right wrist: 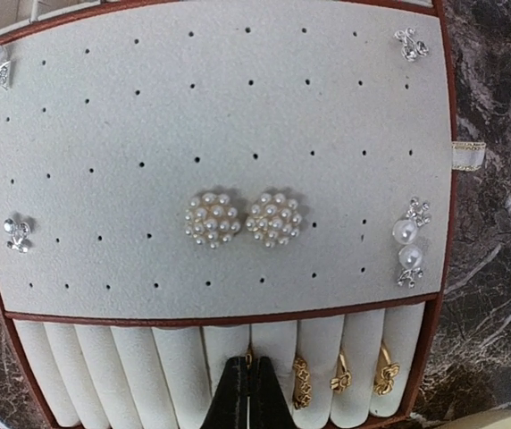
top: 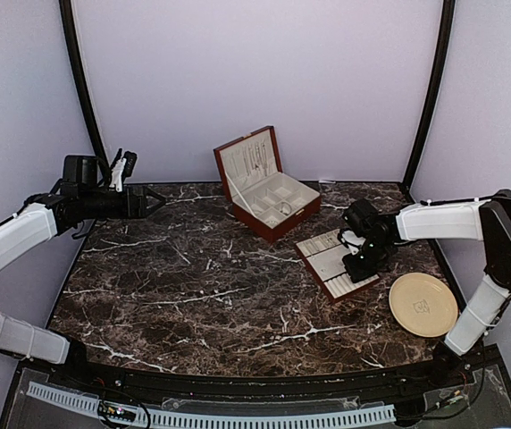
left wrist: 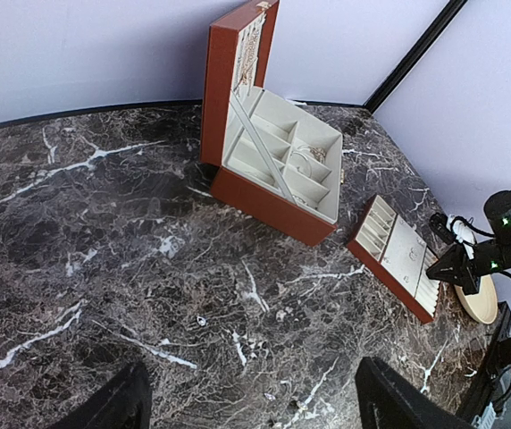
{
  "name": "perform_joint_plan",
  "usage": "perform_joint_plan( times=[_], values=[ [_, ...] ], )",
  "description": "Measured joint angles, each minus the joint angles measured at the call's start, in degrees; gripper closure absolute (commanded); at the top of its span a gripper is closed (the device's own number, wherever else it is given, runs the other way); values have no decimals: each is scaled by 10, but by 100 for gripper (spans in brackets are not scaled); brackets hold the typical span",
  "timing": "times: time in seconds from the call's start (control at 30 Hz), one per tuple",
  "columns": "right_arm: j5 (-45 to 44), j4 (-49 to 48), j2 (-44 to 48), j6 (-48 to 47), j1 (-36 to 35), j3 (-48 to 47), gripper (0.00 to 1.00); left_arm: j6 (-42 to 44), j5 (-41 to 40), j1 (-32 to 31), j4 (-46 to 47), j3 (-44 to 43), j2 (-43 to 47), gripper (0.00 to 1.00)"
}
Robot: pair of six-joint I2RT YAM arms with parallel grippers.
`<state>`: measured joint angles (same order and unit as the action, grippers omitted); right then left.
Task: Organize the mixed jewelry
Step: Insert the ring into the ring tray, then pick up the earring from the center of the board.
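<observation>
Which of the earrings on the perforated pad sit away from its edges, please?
The two round pearl-cluster studs, side by side in the middle of the pad; the other earrings all sit along its left and right edges.

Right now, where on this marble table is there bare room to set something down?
The widest bare patch is the dark marble tabletop left of and in front of the open red-brown wooden box, reaching the flat cream-lined tray. It is crowded on the right: tray, right arm, round beige plate.
</observation>
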<state>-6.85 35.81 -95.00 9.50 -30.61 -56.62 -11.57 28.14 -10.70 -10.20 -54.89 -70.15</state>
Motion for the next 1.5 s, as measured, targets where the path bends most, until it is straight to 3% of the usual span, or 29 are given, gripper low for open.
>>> perform_joint_plan(
  times=[0.23,0.4,0.7,1.07,1.5],
  values=[
    [-3,5,0,11,1,-2,82,0,2,1,0,0,0,19],
    [-4,18,7,15,5,-9,76,0,2,3,0,3,1,19],
    [-2,22,10,18,6,-9,84,0,4,3,2,6,1,19],
    [5,31,35,20,7,-16,84,0,9,3,2,6,1,19],
    [8,28,31,26,7,-17,97,0,12,3,2,6,1,19]
  ],
)
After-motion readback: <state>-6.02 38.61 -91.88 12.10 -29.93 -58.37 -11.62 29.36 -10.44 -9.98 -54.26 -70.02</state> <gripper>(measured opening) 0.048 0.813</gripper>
